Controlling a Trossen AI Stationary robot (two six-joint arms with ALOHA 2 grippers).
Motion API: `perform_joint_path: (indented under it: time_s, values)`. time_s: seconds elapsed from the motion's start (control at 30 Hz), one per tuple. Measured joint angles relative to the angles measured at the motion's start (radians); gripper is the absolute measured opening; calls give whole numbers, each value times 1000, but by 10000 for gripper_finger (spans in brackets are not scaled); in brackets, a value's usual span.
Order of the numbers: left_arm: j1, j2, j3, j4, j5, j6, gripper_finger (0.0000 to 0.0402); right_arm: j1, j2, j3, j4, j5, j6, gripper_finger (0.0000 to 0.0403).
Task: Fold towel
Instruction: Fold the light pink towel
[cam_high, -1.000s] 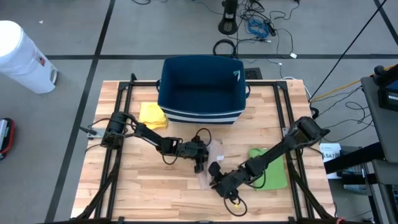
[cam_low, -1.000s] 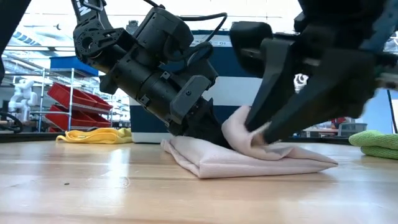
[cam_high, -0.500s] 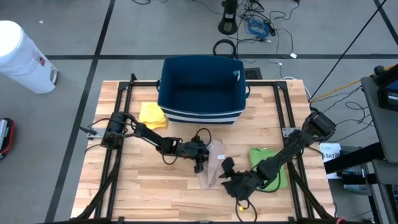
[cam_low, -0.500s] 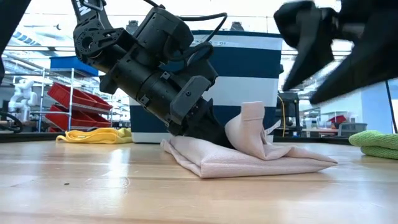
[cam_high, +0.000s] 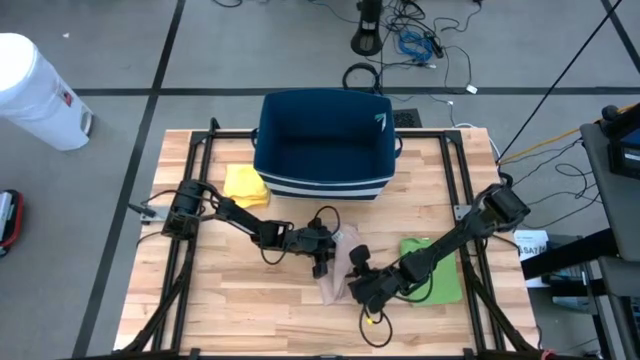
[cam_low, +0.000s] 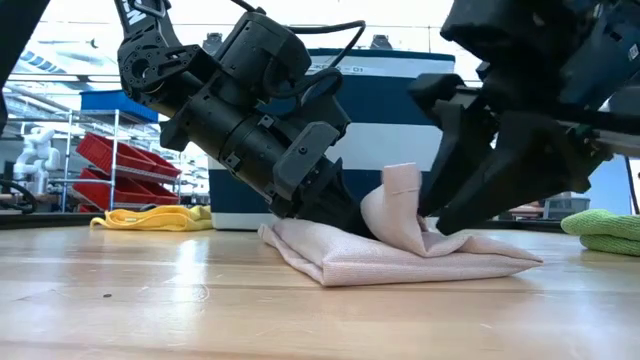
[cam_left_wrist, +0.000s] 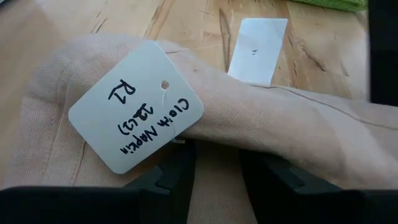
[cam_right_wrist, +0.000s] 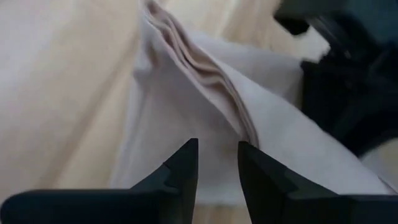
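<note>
At the far left of the high view we saw a white cylindrical bin (cam_high: 35, 90) on the grey floor, beside the light wooden slatted table (cam_high: 200, 300). Near the table's back left lay a crumpled yellow cloth (cam_high: 245, 185), just beside the dark blue rectangular plastic tub (cam_high: 322, 145) with white stripes at the back centre.

The left arm reached from the table's left edge toward the middle. The left gripper (cam_high: 322, 254) pressed down on the back left end of the pale pink fabric towel (cam_high: 338, 268), which lay partly folded at the table's centre front. In the left wrist view its fingers (cam_left_wrist: 177, 177) stood a narrow gap apart with towel (cam_left_wrist: 298, 124) fabric between them, and we recorded it as part open. A white paper tag (cam_left_wrist: 135, 106) with handwritten text and a small white label (cam_left_wrist: 257, 42) sat on the fabric.

In the low view, one fold of the towel (cam_low: 400, 240) stood up above the flat layers.

The right gripper (cam_high: 360, 285) sat at the towel's right side. In the right wrist view its fingers (cam_right_wrist: 183, 168) stood narrowly apart above the raised fold (cam_right_wrist: 205, 68), gripping nothing.

Further right, a bright green cloth (cam_high: 435, 270) lay beneath the right arm, near the table's right edge.
</note>
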Motion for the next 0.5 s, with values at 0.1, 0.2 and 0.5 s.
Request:
perform_joint_path:
  time_s: [0.1,0.2,0.5]
  values:
    - [-3,0,0,0,0,0,137,-12,16,0,70,-39,-24,94]
    - [-3,0,0,0,0,1,137,-26,30,0,99,-79,-28,90]
    - [-10,-23,-3,-6,1,32,137,-31,105,2,149,-71,-26,88]
